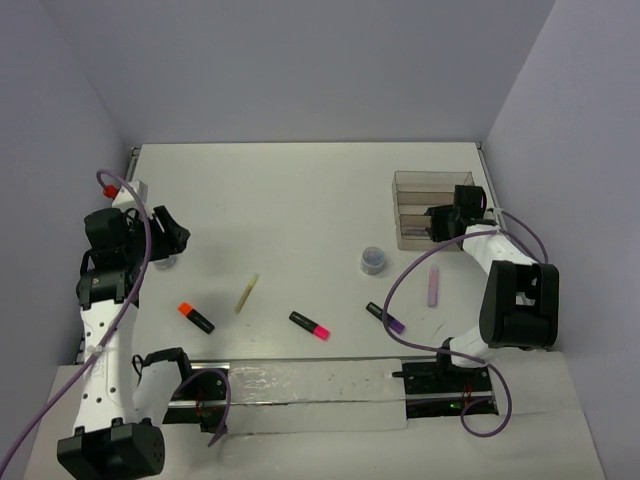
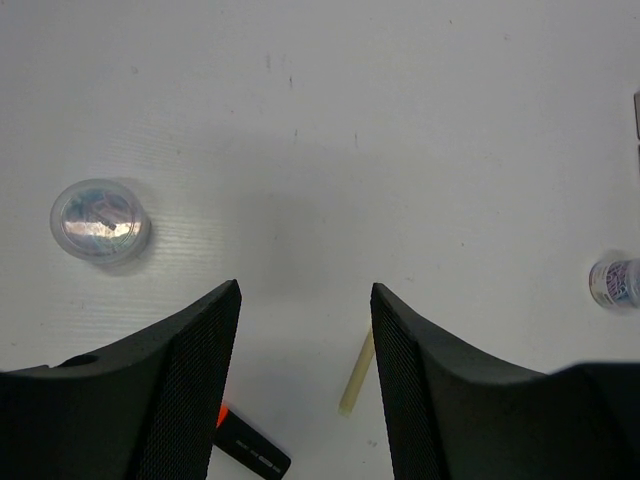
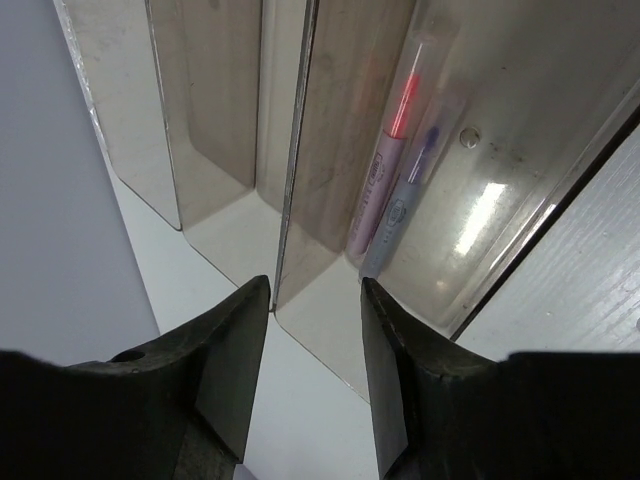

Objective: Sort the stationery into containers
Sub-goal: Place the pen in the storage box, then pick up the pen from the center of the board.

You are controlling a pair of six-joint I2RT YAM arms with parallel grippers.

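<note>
Nearest the right wrist lens, the black fingers (image 3: 225, 380) of the right claw (image 3: 313, 292) stood apart with nothing between them, poised over the clear tray (image 3: 215, 130). At the 3 o'clock side of that view, one compartment held a pink pen (image 3: 375, 200) and a blue pen (image 3: 398, 215) touching side by side. The other two compartments looked bare. I judged the sorting barely started, because most of the stationery was loose on the table (image 1: 300, 200). From above, the lilac marker (image 1: 433, 285) lay toward 4 o'clock and the purple highlighter (image 1: 385, 318) at 5. The pink highlighter (image 1: 309, 325) was at 6, the beige stick (image 1: 247, 293) at 7 and the orange highlighter (image 1: 196, 317) beyond it toward 8. One small round tub (image 1: 373, 260) sat between the tray and the purple highlighter, well apart from the other tub (image 2: 100, 220), which was over by 9 o'clock. The right arm reached out to the tray at 2 o'clock, with its elbow folded back toward 4. The left arm stood tall along the 9 o'clock edge. The left claw (image 2: 305, 290) pointed down at bare table with its fingers wide and gripping nothing. That second tub was just to its 10 o'clock in the wrist view, and the stick and orange highlighter peeked out below the fingers.
</note>
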